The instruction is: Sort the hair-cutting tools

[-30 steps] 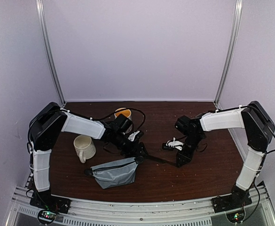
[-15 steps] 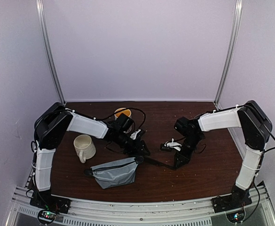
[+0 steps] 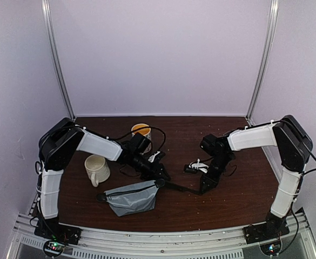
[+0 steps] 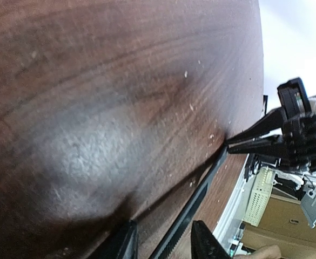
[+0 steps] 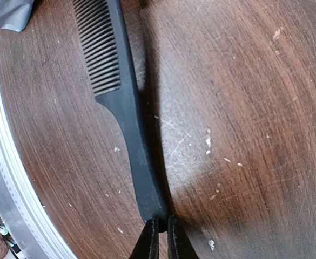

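Observation:
A long thin black comb [image 3: 183,186] lies across the brown table [image 3: 239,205] between my two grippers. My right gripper [image 5: 159,229] is shut on the tip of the comb's handle [image 5: 139,162], and the toothed part [image 5: 98,48] runs away from it. My left gripper [image 4: 162,245] is open and straddles the comb's toothed end [image 4: 193,210], with one finger [image 4: 122,245] on each side and gaps showing. In the top view the left gripper [image 3: 162,177] is just right of the pouch and the right gripper [image 3: 204,189] is at the comb's other end.
A grey fabric zip pouch [image 3: 130,197] lies near the front, left of the comb. One cream mug [image 3: 96,168] stands at the left, another [image 3: 141,130] at the back. The small dark thing behind the right gripper is its wrist camera. The table's metal front rail [image 5: 6,178] is close.
The left gripper's jaws have narrowed around the comb's toothed end. The right gripper has edged slightly left and keeps its hold on the handle tip.

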Robot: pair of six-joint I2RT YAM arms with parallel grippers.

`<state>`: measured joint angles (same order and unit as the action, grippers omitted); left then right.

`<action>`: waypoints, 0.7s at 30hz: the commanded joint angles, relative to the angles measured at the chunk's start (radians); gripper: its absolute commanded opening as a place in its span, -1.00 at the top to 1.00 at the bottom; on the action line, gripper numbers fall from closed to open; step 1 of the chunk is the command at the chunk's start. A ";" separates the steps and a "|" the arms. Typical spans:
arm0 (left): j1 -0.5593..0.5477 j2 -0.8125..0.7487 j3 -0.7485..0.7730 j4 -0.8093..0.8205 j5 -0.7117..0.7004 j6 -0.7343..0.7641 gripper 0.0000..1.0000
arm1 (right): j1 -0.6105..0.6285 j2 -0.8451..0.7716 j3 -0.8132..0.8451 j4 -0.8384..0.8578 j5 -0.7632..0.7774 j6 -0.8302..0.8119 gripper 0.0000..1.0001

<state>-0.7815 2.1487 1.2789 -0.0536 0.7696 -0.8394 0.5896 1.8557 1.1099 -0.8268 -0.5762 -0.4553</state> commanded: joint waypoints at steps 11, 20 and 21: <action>0.014 -0.021 0.018 -0.148 0.083 0.092 0.80 | 0.007 0.056 -0.042 0.041 0.113 0.014 0.86; 0.023 -0.028 0.021 -0.113 0.115 0.092 1.00 | -0.003 0.023 -0.043 0.018 0.073 0.000 0.77; 0.023 -0.034 0.024 -0.110 0.118 0.096 1.00 | -0.011 0.008 -0.035 -0.001 0.061 -0.009 0.66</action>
<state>-0.7620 2.1372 1.2919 -0.1593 0.9195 -0.7555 0.5892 1.8545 1.1080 -0.8268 -0.5812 -0.4423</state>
